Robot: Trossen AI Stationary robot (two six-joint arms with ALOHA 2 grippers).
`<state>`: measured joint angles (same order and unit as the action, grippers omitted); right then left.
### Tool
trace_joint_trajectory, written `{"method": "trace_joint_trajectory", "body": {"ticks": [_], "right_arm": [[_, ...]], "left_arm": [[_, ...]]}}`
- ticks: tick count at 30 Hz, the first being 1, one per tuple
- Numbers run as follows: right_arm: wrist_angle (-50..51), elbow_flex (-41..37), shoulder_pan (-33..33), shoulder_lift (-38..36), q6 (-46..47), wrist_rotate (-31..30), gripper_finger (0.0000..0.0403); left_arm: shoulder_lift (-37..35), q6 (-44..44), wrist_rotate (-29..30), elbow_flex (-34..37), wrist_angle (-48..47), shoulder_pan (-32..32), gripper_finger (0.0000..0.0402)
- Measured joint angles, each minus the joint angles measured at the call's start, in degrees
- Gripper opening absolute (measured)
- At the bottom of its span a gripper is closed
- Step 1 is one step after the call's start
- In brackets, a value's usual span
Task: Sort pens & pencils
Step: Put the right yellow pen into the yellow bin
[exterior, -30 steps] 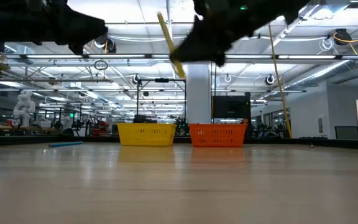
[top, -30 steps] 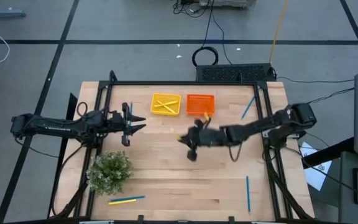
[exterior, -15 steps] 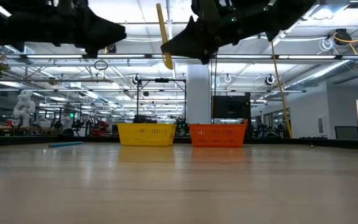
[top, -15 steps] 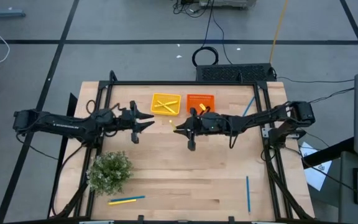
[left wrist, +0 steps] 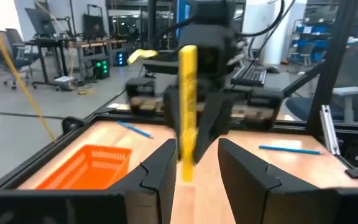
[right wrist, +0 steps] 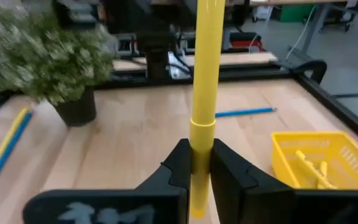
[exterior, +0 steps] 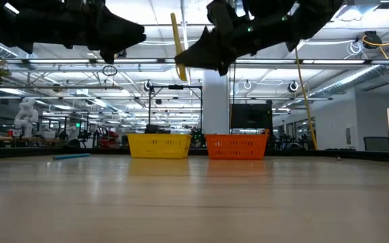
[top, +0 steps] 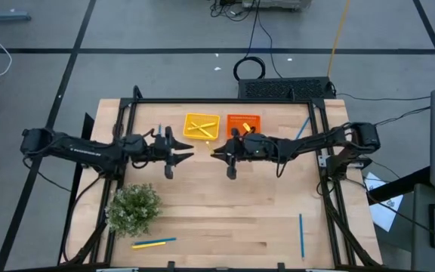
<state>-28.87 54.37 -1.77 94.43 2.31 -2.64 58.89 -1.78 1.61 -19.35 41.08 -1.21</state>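
Right gripper jaws clamped on an upright yellow pen. Left gripper jaws stand apart, nothing between them.

Over the last second the right gripper has carried the pen from mid-table toward the yellow tray; it now hangs just in front of the tray, beside its right edge. The left gripper has closed in to face it. Probably a handover or drop comes next.

Both arms reach level across the table, wrists inward, well clear of the board.
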Motion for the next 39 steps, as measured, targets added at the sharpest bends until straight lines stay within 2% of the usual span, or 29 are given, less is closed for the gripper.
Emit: {"method": "trace_joint_trajectory", "body": {"ticks": [3,7,12,22,26,30,37,39], "right_arm": [[-4.72,0.0,-0.02,3.19,-0.26,0.01,0.0023],[-8.44,-0.02,-0.02,5.36,-0.97,2.84,0.0023],[-9.06,-0.02,0.11,5.9,-1.48,3.6,0.0023],[-8.12,-0.02,0.75,5.9,-1.1,4.34,0.0023],[-8.16,0.0,0.73,5.9,-1.18,4.31,0.0023],[-8.19,0.0,0.73,5.9,-1.18,4.31,0.0023],[-8.17,0.0,0.64,5.9,-1.08,3.9,0.0029],[-8.16,0.0,0.63,5.9,-0.75,3.9,0.0026]], "left_arm": [[5.74,1.74,-0.02,-0.73,4.52,0.63,0.0122],[11.56,2.75,0.31,-3.99,5.54,0.5,0.0122],[16.66,3.01,0.32,-8.18,3.33,0.5,0.0124],[18.43,3.16,1.4,-11.03,2.62,0.5,0.02],[18.45,3.74,1.42,-11.08,2.3,0.51,0.0205],[18.26,4.43,1.44,-11.08,1.94,0.5,0.0165],[17.92,4.09,1.22,-11.08,2.04,0.54,0.0031],[17.91,3.79,1.14,-11.08,2.05,0.52,0.0029]]}}
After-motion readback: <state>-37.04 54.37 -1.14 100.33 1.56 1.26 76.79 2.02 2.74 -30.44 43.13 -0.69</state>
